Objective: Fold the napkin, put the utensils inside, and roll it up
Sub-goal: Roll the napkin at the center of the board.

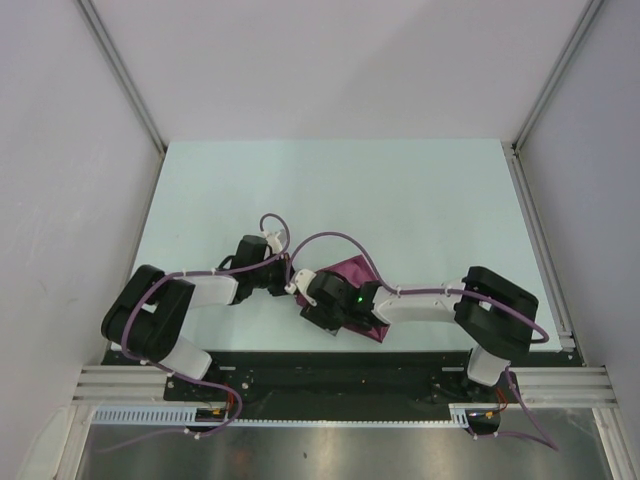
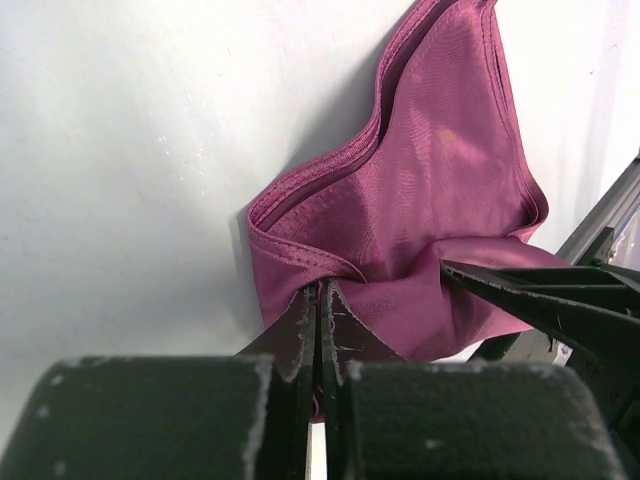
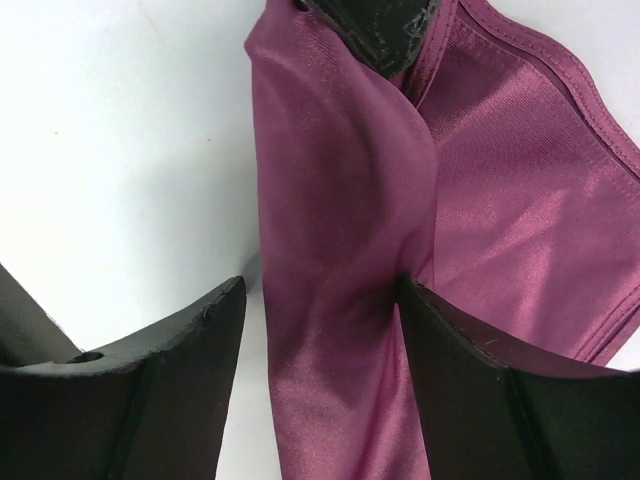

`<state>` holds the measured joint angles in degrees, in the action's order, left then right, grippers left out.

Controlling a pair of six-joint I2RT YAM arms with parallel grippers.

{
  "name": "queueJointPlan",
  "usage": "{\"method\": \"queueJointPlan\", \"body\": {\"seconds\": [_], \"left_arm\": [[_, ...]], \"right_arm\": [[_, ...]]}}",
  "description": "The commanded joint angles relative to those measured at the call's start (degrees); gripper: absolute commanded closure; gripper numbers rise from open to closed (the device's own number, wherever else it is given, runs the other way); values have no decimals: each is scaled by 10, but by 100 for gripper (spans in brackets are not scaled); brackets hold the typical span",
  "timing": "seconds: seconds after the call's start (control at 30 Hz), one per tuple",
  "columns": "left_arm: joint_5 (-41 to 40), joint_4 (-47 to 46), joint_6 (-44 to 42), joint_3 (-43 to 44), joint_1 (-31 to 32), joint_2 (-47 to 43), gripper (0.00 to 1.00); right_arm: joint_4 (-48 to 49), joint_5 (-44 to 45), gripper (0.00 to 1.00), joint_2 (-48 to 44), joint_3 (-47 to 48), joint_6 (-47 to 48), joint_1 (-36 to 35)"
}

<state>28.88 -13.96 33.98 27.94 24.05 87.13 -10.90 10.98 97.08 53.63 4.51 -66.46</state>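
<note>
The plum napkin (image 1: 352,272) lies bunched near the table's front middle, mostly under the two grippers. In the left wrist view the napkin (image 2: 430,190) is gathered into a fold, and my left gripper (image 2: 320,295) is shut on its near edge. My left gripper (image 1: 294,285) meets my right gripper (image 1: 322,302) over the cloth. In the right wrist view a raised ridge of napkin (image 3: 340,200) runs between the spread fingers of my right gripper (image 3: 320,290), which is open; its right finger touches the cloth and a gap shows at the left finger. The utensils are out of view.
The white table (image 1: 400,190) stretches behind the cloth. A metal rail (image 1: 340,380) runs along the near edge, also showing as a rail (image 2: 600,235) close to the napkin. Enclosure walls stand at left, right and back.
</note>
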Motion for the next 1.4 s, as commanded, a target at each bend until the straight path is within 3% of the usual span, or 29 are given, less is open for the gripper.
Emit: {"method": "queueJointPlan", "body": {"seconds": [0.0, 0.17, 0.23, 0.27, 0.43, 0.53, 0.67, 0.8, 0.97, 1.37], "left_arm": [[-17, 20, -23, 15, 3, 7, 100], [-18, 22, -26, 20, 3, -2, 96], [-34, 33, -27, 24, 2, -19, 88], [-42, 38, -28, 25, 2, -28, 76], [-108, 69, -32, 21, 1, -96, 48], [-145, 77, -31, 3, 0, -129, 41], [-161, 62, -26, -34, -1, -189, 40], [-105, -17, -27, -78, 0, -213, 40], [-35, -72, -30, -88, 11, -190, 39], [-28, -128, -18, -62, 37, -95, 41]], "right_arm": [[5, -10, 34, 12, 1, -3, 13], [-20, -72, 52, 29, 14, -10, 39], [-29, -88, 60, 30, 16, -13, 43], [-40, -104, 63, 32, 18, -15, 45], [-82, -199, 74, 34, 31, -41, 67], [-92, -249, 75, 29, 31, -56, 84], [-88, -319, 76, 29, 29, -71, 115], [-84, -398, 76, 47, 33, -80, 156], [-90, -477, 76, 85, 49, -77, 188], [-78, -551, 77, 123, 43, -75, 233]]}}
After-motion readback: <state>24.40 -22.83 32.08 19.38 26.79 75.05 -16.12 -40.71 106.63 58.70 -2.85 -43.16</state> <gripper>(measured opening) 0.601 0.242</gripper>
